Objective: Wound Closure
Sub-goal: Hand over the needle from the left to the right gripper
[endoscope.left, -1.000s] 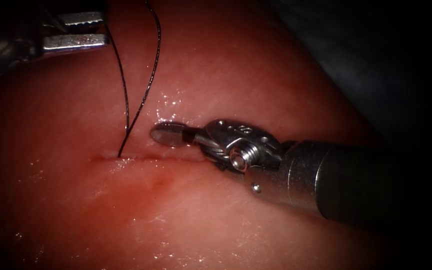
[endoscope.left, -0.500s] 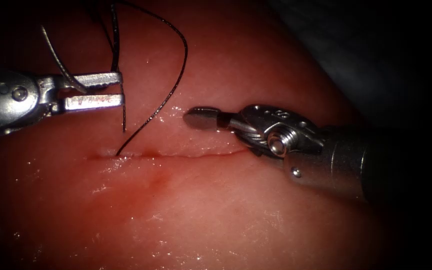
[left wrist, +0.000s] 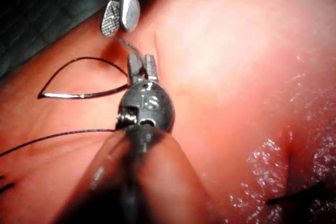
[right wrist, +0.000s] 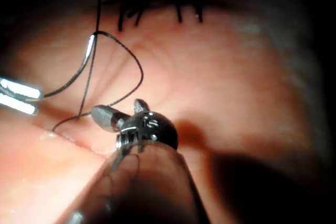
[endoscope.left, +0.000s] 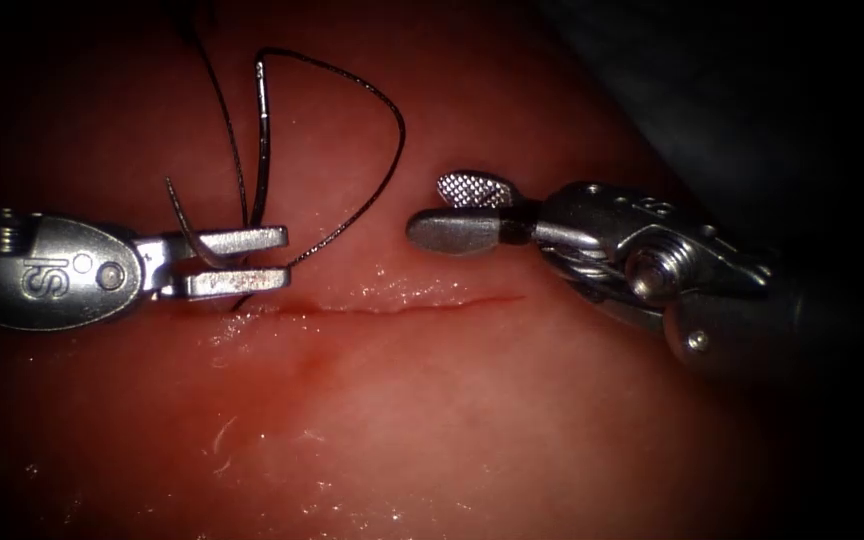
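Nearest you, the tissue (endoscope.left: 372,420) is wet and glossy. It's soft stuff and will tear before it resists, so don't lean on it. The cut (endoscope.left: 402,307) runs across the endoscope view w/ thread (endoscope.left: 392,120) rising out of its left end.

Just behind that end, your left tool (endoscope.left: 287,257) has its jaws clamped on the needle (endoscope.left: 262,130), approx a third of the way back from the point. The point curls out toward the left and the long body stands up behind the jaws, all of it out of the tissue. The needle is light, stiff, slick steel and I'd expect it to swivel in a loose grip, so hold it on the body, never at the point or the thread end. The thread is fine and limp and kinks easily.

Your right tool (endoscope.left: 427,210) is just behind the cut's right end with its jaws parted, holding nothing.

Farther back, the thread loops from the needle's tail down to the cut.

The left wrist view shows the needle (left wrist: 79,96) side-on, so its curve reads clearly there. The right wrist view adds dark thread ends (right wrist: 178,13) standing in the tissue beyond.
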{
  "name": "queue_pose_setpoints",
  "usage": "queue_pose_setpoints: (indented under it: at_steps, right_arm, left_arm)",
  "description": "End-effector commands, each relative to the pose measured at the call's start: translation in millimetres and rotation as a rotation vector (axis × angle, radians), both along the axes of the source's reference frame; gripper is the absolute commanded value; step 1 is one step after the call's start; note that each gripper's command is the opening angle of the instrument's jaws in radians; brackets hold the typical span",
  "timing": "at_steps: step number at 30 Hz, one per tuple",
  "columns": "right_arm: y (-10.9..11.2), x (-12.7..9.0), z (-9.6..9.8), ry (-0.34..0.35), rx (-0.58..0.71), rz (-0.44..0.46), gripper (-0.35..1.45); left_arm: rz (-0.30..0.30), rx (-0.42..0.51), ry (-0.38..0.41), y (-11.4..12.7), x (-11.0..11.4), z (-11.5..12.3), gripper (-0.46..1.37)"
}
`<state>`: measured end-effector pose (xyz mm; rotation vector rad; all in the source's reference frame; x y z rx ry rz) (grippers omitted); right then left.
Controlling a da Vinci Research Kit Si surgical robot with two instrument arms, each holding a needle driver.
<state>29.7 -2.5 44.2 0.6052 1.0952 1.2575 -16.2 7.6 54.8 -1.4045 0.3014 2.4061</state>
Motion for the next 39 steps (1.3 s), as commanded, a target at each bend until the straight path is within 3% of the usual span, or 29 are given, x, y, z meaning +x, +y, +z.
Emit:
queue_pose_setpoints:
  at_steps: [1, 5, 12, 22, 31, 39]
  right_arm:
    - [0.1, -0.1, -0.4, 0.019, 0.024, 0.011, 0.73]
    - [0.1, -0.2, -1.3, 0.057, 0.095, 0.044, 0.77]
    - [-0.1, 1.3, -1.0, 0.099, 0.226, 0.065, 0.73]
    - [-0.3, 3.7, -0.9, 0.168, 0.275, 0.065, 0.69]
    - [-0.5, 4.2, 0.2, 0.174, 0.309, 0.086, 0.68]
    - [-0.8, 5.2, 1.1, 0.18, 0.341, 0.102, 0.67]
  left_arm:
    - [0.008, -0.017, 0.013, -0.1, -0.1, 0.1, -0.35]
    - [0.043, -0.107, 0.062, -0.4, -0.7, 0.2, -0.35]
    - [0.083, -0.21, 0.11, -0.6, -2.6, 0.1, -0.35]
    - [0.111, -0.281, 0.134, -1.7, -5.2, 0.1, -0.35]
    - [0.086, -0.31, 0.127, -2.6, -6.0, 0.1, -0.35]
    - [0.098, -0.329, 0.117, -2.9, -7.0, -0.2, -0.35]
